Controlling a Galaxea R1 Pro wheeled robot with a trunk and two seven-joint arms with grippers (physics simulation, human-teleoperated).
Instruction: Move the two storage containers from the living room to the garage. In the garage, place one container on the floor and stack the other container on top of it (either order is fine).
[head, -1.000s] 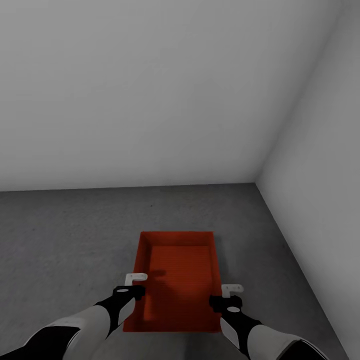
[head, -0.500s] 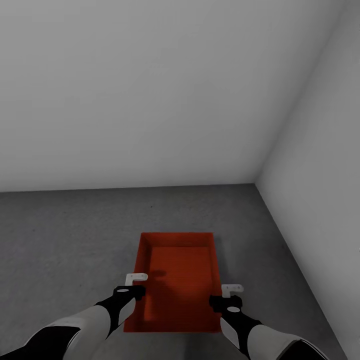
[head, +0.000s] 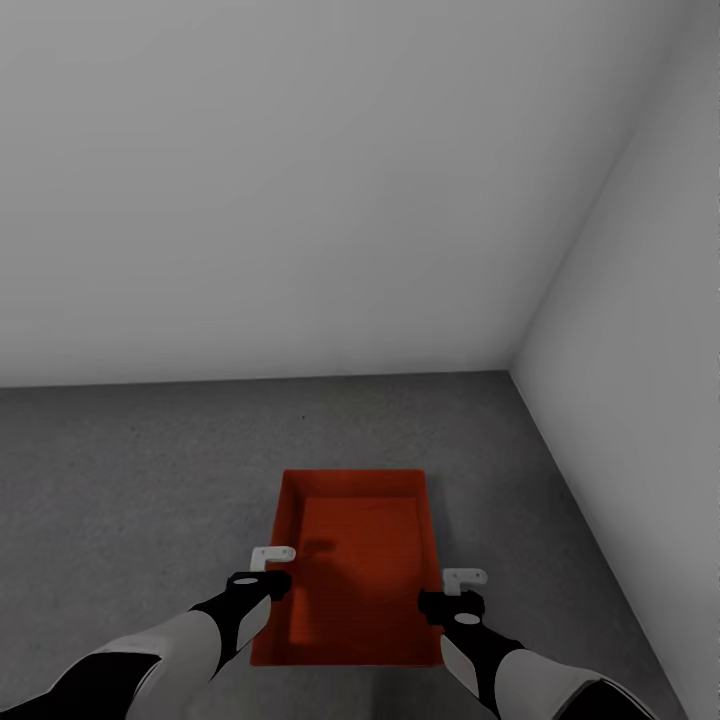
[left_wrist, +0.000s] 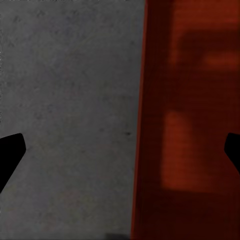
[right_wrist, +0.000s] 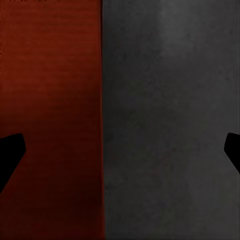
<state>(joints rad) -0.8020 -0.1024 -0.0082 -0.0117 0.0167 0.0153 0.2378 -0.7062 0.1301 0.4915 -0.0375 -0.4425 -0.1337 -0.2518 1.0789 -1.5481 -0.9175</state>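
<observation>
1. Head view is showing the garage walls (head: 300, 180), plain white-grey, meeting in a corner to the right and taking up the upper half of the scene
2. Below them the floor (head: 130, 470) is spreading out as dark grey speckled concrete, also showing in the left wrist view (left_wrist: 65, 100) and the right wrist view (right_wrist: 170, 125)
3. One red-orange storage container (head: 355, 560) is sitting on that floor, open side up, right in front of the robot and between its two arms; whether a second bin is lying nested under it, I cannot tell
4. The left gripper (head: 262, 570) is hovering over the container's left wall, and in its wrist view the fingers (left_wrist: 10, 155) are standing spread wide, one over the concrete and one over the red interior (left_wrist: 195, 125), pinching nothing
5. The right gripper (head: 455, 592) is hovering over the container's right wall, its fingers (right_wrist: 10, 152) likewise spread apart, straddling the red edge (right_wrist: 50, 100) with nothing between them
</observation>
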